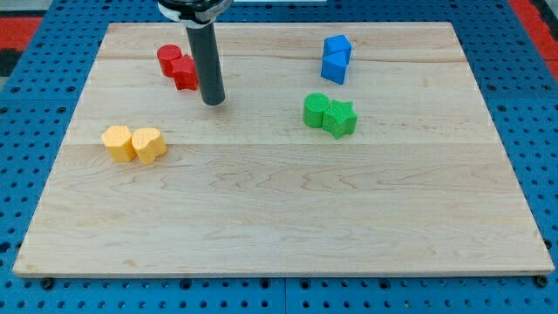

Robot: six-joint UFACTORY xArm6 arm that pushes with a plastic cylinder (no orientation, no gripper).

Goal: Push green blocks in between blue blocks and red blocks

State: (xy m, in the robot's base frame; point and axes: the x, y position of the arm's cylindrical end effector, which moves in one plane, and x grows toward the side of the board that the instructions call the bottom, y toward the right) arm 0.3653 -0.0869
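On the pale wooden board (279, 209), my tip (214, 102) rests just right of the two touching red blocks (178, 67), far left. It has no jaws and holds nothing. The two touching green blocks (330, 114) sit right of centre, just nearer than the two blue blocks (336, 58). Two yellow blocks (133, 144) lie at the left.

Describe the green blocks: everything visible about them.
The green blocks are two small pieces of matte, plastic-looking green, sitting side by side and touching. The one toward the view's left looks rounded; the one toward the view's right is star-shaped. Both lie flat on the wooden board, right of centre, just below the blue blocks and apart from them. The red blocks lie far to the view's left. My tip is well to their left, not touching them.
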